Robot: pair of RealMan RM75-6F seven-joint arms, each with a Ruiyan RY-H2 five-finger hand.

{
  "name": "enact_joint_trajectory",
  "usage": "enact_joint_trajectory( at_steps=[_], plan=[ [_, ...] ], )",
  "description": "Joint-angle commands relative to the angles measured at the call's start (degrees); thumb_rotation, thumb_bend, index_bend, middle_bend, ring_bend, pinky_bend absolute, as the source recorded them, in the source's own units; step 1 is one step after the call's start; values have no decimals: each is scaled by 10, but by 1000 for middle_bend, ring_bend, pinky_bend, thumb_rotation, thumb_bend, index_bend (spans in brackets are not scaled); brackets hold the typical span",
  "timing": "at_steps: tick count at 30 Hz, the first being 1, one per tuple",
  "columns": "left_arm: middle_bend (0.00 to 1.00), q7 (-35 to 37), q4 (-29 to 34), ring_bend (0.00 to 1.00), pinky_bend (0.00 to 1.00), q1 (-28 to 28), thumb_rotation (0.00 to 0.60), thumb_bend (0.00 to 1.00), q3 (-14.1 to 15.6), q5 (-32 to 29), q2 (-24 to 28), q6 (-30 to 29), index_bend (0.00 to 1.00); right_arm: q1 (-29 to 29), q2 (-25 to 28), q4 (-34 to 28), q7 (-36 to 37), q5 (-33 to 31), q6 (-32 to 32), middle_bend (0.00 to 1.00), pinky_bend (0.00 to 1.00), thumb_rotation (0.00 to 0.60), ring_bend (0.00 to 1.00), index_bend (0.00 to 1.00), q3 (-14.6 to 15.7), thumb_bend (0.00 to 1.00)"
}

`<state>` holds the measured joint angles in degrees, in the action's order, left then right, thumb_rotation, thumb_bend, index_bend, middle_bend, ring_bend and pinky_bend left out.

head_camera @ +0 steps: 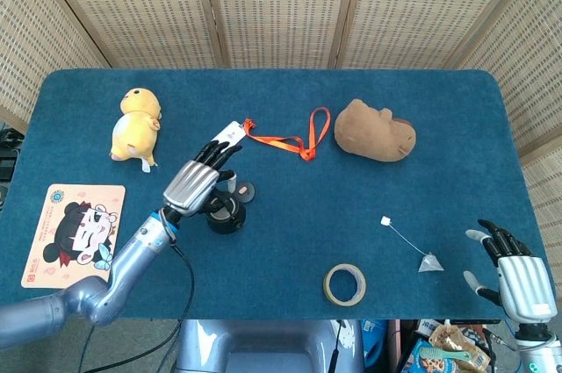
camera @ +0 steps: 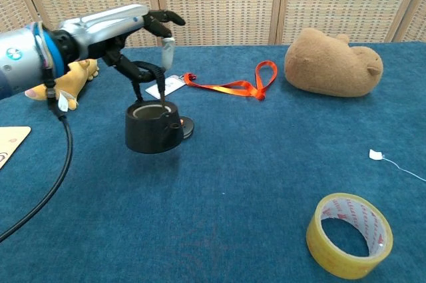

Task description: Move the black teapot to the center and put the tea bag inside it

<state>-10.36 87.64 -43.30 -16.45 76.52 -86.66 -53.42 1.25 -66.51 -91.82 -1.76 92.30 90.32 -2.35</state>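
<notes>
Left hand (camera: 130, 33) carrying the black teapot (camera: 152, 128) by its thin handle, lid off.

The teapot hangs just left of the small black lid (head_camera: 243, 190) and partly hides it in the chest view, open top facing up. The tea bag (head_camera: 429, 261) lies well right of the lid, its string running to a white tag (head_camera: 385, 220), with the yellow tape roll (head_camera: 346, 284) closer in. Right hand (head_camera: 509, 269) sits beyond the tea bag at the table's edge, fingers spread, holding nothing.

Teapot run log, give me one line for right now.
left hand: holds black teapot by handle | teapot: lidless, beside lid | tea bag: on table | right hand: idle, open
</notes>
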Motion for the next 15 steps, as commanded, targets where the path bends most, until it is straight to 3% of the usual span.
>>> enact_joint_trajectory(
  at_steps=[1, 15],
  plan=[
    [88, -31, -26, 0, 0, -50, 600, 470, -28, -40, -29, 38, 624, 5, 7, -10, -8, 4, -4, 272, 412, 600, 250, 322, -1, 366],
    [88, -117, -82, 0, 0, -163, 600, 471, -51, -142, -93, 87, 624, 14, 27, -28, -15, 8, -9, 271, 412, 600, 250, 322, -4, 365]
  ],
)
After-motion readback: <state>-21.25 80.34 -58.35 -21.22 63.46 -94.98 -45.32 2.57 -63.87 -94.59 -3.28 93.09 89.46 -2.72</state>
